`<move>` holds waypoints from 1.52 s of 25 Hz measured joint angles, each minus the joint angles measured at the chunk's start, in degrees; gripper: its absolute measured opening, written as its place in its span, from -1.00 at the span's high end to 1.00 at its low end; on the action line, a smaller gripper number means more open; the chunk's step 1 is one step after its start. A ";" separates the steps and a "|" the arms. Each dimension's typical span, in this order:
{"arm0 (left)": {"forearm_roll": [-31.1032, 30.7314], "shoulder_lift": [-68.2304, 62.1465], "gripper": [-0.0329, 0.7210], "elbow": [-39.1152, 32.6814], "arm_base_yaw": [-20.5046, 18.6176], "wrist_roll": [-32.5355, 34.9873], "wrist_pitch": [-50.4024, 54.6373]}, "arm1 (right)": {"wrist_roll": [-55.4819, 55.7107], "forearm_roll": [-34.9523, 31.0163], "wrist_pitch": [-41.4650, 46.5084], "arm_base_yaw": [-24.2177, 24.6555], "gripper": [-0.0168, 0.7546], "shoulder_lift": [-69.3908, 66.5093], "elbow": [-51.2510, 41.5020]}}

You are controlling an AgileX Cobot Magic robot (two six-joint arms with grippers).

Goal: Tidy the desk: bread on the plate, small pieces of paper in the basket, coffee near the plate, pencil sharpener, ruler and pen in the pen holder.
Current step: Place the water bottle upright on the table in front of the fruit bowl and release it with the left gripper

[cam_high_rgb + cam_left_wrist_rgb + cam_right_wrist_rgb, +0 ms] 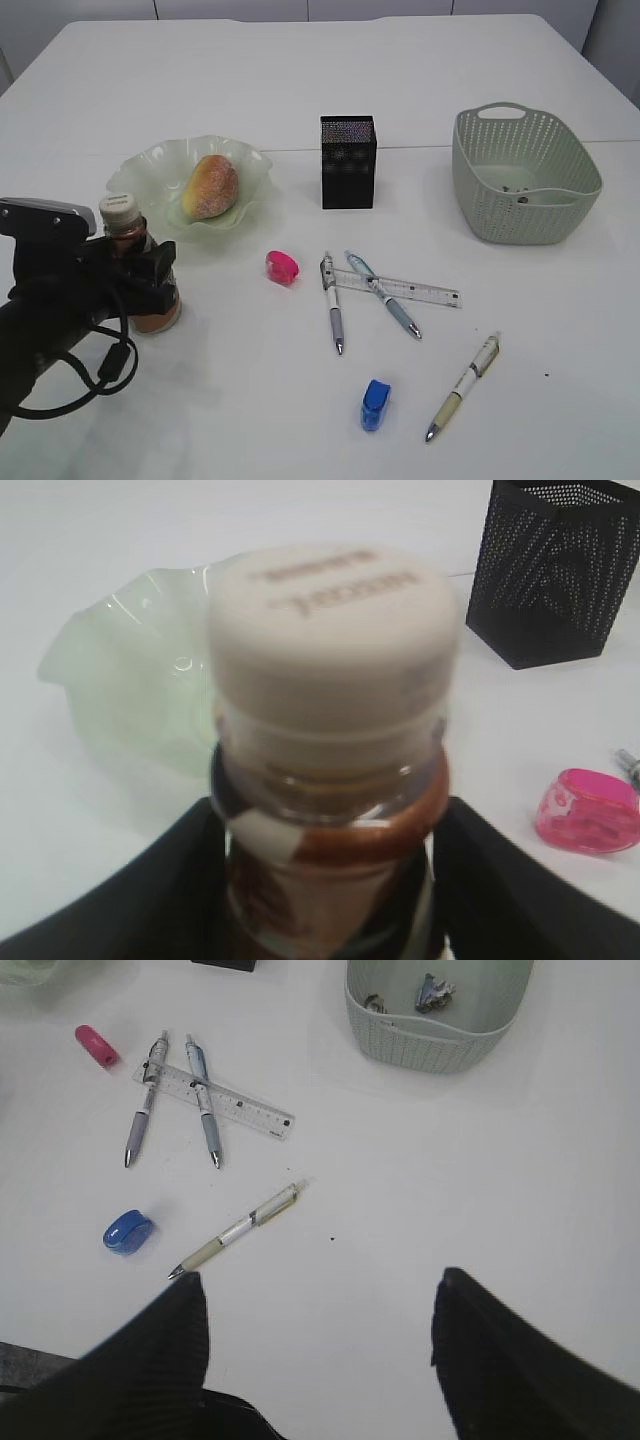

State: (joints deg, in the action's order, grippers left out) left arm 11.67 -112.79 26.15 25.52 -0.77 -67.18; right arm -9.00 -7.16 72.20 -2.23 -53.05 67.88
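The left claw [140, 275] stands around the coffee bottle [140, 270] at the near left of the white counter [300, 90]. Its dark fingers [110, 900] flank the bottle's lower body, and in the left wrist view they fill the bottom corners, blurred. Whether the pads press the bottle or stand just clear of it cannot be told; the bottle's base shows below the claw in the exterior view. The bottle is upright, just in front of the pale green plate [140, 165], with its cream cap [335, 630] close to the lens and its lettering too soft to read.

The bread [210, 187] lies on the plate. The black mesh pen holder [348, 162] stands behind the middle of the counter, its inside not visible. The pink pencil sharpener [281, 266] lies apart from it; a blue pencil sharpener [375, 405] lies nearer the front. Two pens [332, 300] cross the clear ruler [400, 288], and a third pen [463, 385] lies alone to the right.

The right claw [320, 1310] hangs wide open above bare counter, holding nothing; only its two dark fingers [150, 1350] show, cut off by the bottom edge. The green basket [470, 160] sits at the far right with small crumpled paper pieces [432, 993] inside, hard to count.
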 joint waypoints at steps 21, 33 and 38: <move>1.92 11.03 -0.50 -0.31 0.00 -0.08 0.89 | 0.00 0.00 0.12 0.00 -0.44 0.00 0.00; 1.70 24.59 -0.47 -0.58 0.00 3.75 4.43 | 0.00 0.00 0.12 0.00 -0.44 0.00 0.00; 1.70 34.20 -0.45 -0.84 0.00 5.66 16.76 | 1.00 0.00 0.12 0.00 -0.44 0.00 0.00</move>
State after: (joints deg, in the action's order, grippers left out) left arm 13.37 -78.59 25.31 25.52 4.89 -50.43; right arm -8.00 -7.16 72.33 -2.23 -53.05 67.88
